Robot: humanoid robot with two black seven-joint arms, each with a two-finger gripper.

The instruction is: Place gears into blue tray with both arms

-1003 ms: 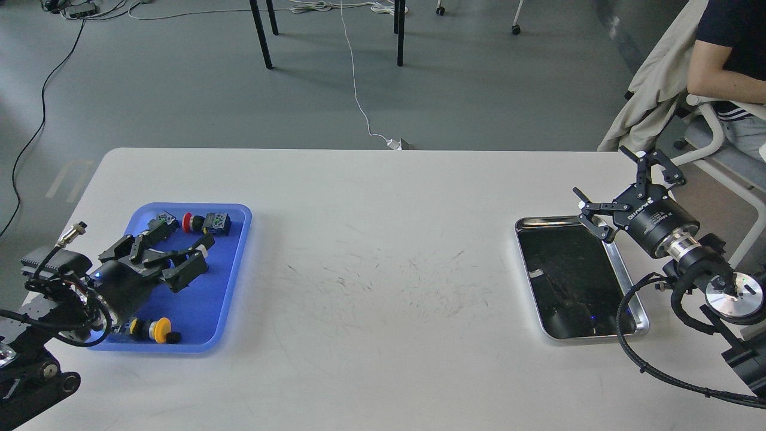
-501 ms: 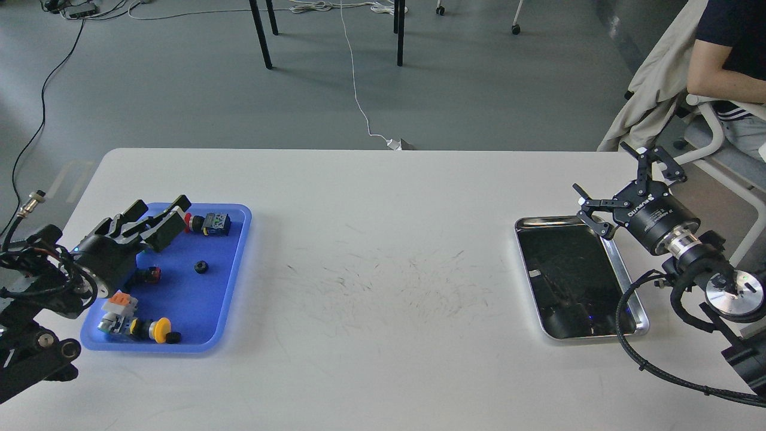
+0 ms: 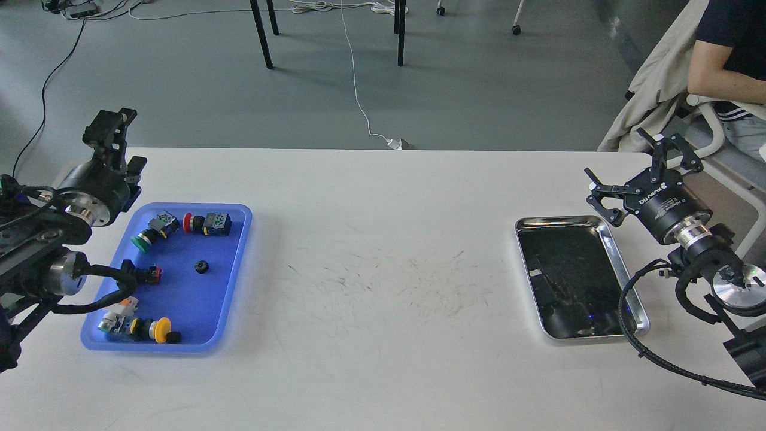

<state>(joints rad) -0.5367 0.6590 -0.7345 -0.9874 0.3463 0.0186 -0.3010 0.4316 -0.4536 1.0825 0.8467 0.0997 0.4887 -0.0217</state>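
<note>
The blue tray lies at the table's left. A tiny black gear rests near its middle, clear of both grippers. A second small black piece, likely another gear, sits by the tray's front rim. My left gripper is raised beyond the tray's far left corner; it is dark and pointing away, so its fingers cannot be told apart. Far to the right, my right gripper hovers past the steel tray's far corner, open and empty.
Several coloured push-buttons lie in the blue tray. A shiny steel tray with a dark inside lies at the right. A seated person and a chair are beyond the table's right corner.
My left arm has lifted out of the blue tray and swung back to the left, leaving a gear lying in the tray. My right gripper has drifted slightly right and away.
</note>
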